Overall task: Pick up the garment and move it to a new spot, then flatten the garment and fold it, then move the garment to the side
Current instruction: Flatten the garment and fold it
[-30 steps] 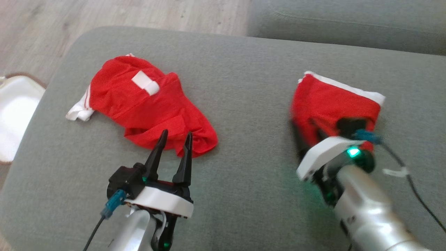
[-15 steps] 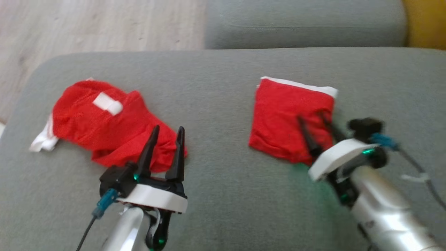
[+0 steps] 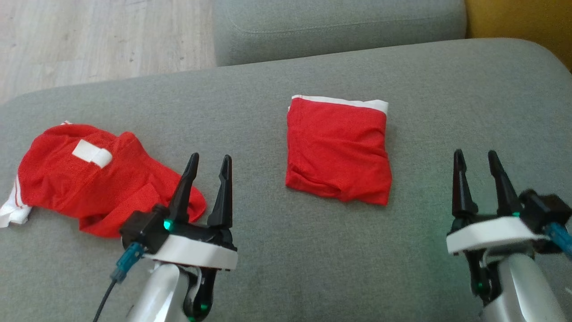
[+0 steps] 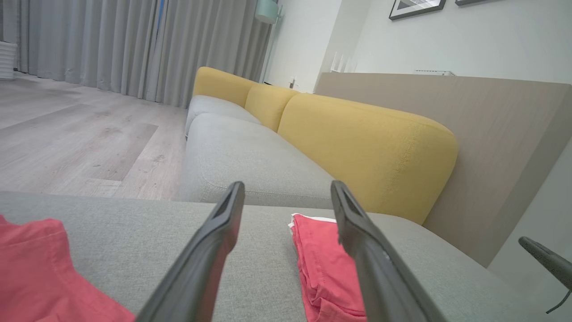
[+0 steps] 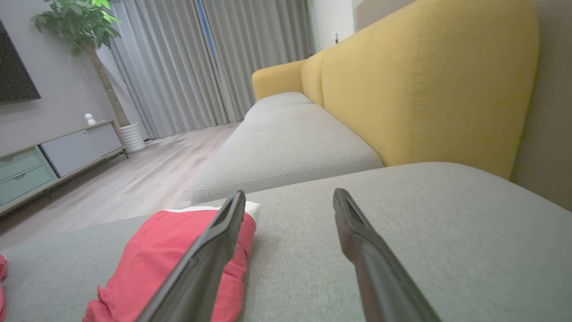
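A red garment with a white band, folded into a square (image 3: 337, 150), lies flat on the grey sofa cushion (image 3: 286, 250); it also shows in the left wrist view (image 4: 321, 259) and the right wrist view (image 5: 165, 255). My right gripper (image 3: 476, 158) (image 5: 289, 197) stands open to the right of it, apart from the cloth and holding nothing. A second red garment, crumpled, with a white patch (image 3: 89, 174) (image 4: 35, 268), lies at the left. My left gripper (image 3: 208, 163) (image 4: 286, 192) is open just right of its near edge, empty.
Another grey cushion (image 3: 335, 22) adjoins at the back, with a yellow backrest (image 3: 523, 22) at the far right. Wood floor (image 3: 89, 36) lies beyond the cushion's far left edge. The right gripper's finger (image 4: 545, 259) shows in the left wrist view.
The right gripper has opened, let go of the folded garment and drawn back to its right. The head camera has swung, shifting the whole picture left. The left gripper has stayed open.
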